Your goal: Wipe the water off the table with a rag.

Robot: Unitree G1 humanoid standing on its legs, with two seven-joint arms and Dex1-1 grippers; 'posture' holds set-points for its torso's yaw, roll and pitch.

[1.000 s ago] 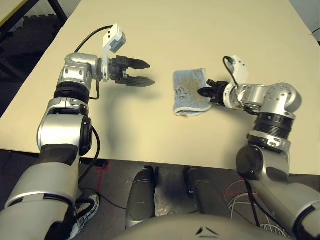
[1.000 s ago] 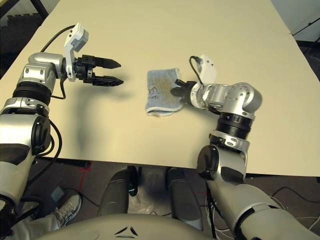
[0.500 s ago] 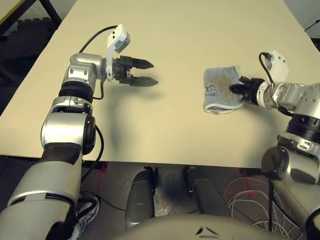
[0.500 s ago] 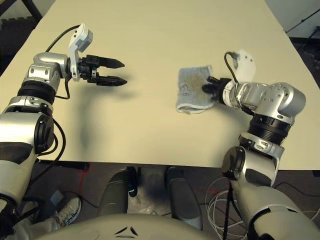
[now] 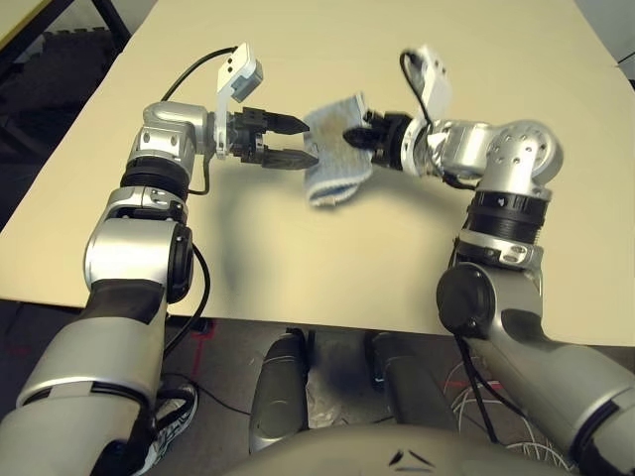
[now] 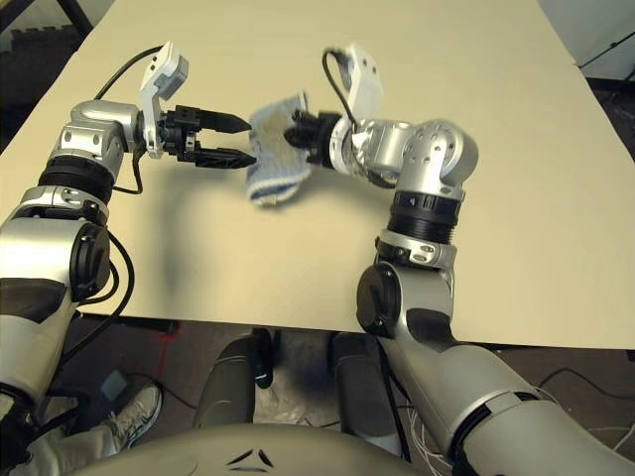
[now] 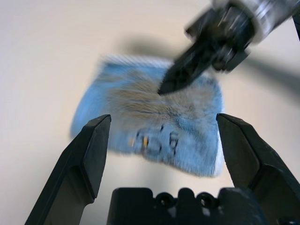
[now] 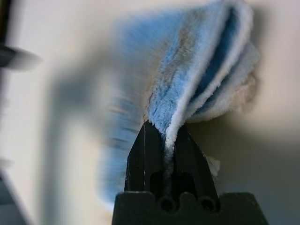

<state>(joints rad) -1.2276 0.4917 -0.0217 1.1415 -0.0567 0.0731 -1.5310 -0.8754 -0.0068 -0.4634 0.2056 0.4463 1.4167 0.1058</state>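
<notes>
The grey-blue rag [image 5: 334, 149] with brownish stains lies on the pale beige table [image 5: 327, 258], left of centre. My right gripper [image 5: 355, 136] is shut on the rag's right edge; in the right wrist view the cloth [image 8: 197, 79] is pinched between the black fingers [image 8: 140, 159]. My left gripper [image 5: 301, 140] hovers open just left of the rag, its fingertips at the cloth's left edge. In the left wrist view the rag [image 7: 154, 126] lies between and beyond the spread fingers [image 7: 89, 154], with the right gripper's tip [image 7: 180, 77] pressing on it. I see no water on the table.
A dark floor and a black frame [image 5: 60, 45] lie past the table's left edge. The table's near edge [image 5: 327, 332] runs just below both arms. Bare tabletop stretches to the far side and to the right.
My right gripper has swept the rag from the right side of the table to the left, up against the left gripper's fingertips. The left arm has hardly moved.
</notes>
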